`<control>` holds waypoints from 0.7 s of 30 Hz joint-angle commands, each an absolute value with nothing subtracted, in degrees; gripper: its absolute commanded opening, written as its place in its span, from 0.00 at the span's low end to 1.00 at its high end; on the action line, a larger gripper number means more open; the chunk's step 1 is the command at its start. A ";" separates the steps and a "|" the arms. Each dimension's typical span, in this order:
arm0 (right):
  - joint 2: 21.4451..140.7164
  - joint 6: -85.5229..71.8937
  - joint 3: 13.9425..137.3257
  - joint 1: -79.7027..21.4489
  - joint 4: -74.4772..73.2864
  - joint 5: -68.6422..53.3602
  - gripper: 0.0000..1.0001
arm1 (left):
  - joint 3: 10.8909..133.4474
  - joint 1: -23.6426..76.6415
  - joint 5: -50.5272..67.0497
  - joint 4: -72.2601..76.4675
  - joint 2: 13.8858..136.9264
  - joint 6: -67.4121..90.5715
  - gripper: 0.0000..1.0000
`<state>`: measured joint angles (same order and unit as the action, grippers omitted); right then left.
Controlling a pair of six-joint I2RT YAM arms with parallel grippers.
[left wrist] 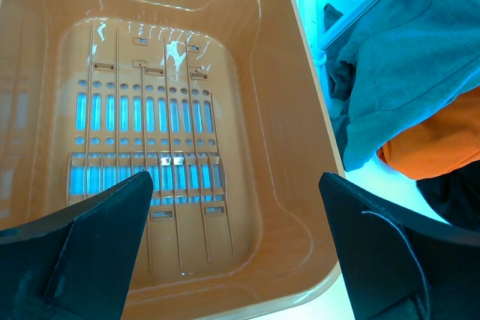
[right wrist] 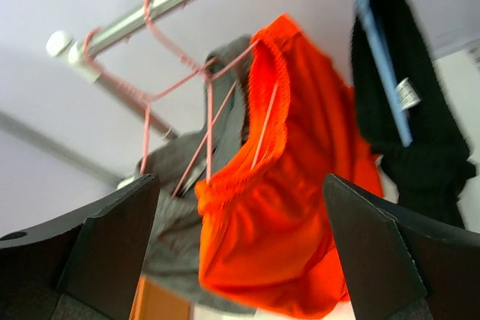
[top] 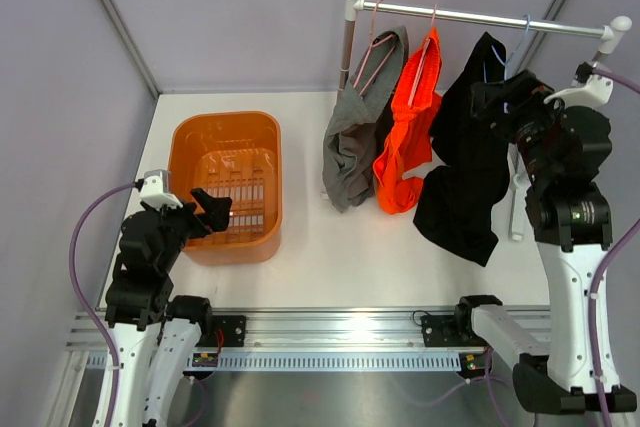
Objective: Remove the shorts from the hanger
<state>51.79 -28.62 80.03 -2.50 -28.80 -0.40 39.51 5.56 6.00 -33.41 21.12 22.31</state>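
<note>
Three shorts hang on hangers from a rail (top: 480, 19): grey shorts (top: 350, 147) on the left, bright orange shorts (top: 408, 142) in the middle, black shorts (top: 468, 172) on the right. My right gripper (top: 492, 97) is raised beside the black shorts, open and empty. In the right wrist view the right gripper (right wrist: 240, 181) frames the orange shorts (right wrist: 285, 222), with the grey shorts (right wrist: 169, 207) behind and the black shorts (right wrist: 409, 125) to the right. My left gripper (top: 212, 212) is open and empty over the near rim of the orange basket (top: 190, 147).
The left wrist view looks into the slotted basket (left wrist: 292, 110) between the open left gripper (left wrist: 232, 185). The grey shorts (left wrist: 405, 58) and orange shorts (left wrist: 442, 140) show to its right. Two pink hangers (right wrist: 187, 73) and a blue hanger (right wrist: 375, 35) hook the rail. Rack posts (top: 347, 47) stand on the white table.
</note>
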 commanded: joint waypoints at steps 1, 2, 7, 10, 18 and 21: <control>55.71 -23.30 88.04 -2.20 -30.68 11.32 0.99 | 41.04 5.80 6.59 -31.38 21.53 22.24 0.99; 58.51 -22.68 89.28 -2.28 -30.85 14.04 0.99 | 41.04 5.80 6.68 -31.46 21.62 22.24 0.99; 71.07 -20.66 100.10 -2.11 -34.97 17.66 0.99 | 41.22 6.06 7.29 -31.55 22.94 22.15 0.99; 74.69 -20.92 101.60 -0.62 -33.85 16.44 0.99 | 41.22 6.15 7.47 -31.64 22.59 22.24 0.99; 78.66 -21.53 101.79 4.13 -32.70 14.77 0.92 | 41.04 6.50 7.65 -31.38 21.01 22.32 0.99; 79.27 -21.45 101.69 4.57 -30.50 13.98 0.89 | 41.04 6.77 8.17 -31.38 21.01 22.32 0.99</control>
<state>80.42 -22.20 100.47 4.10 -34.70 13.93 39.51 6.35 6.63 -33.41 21.47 22.31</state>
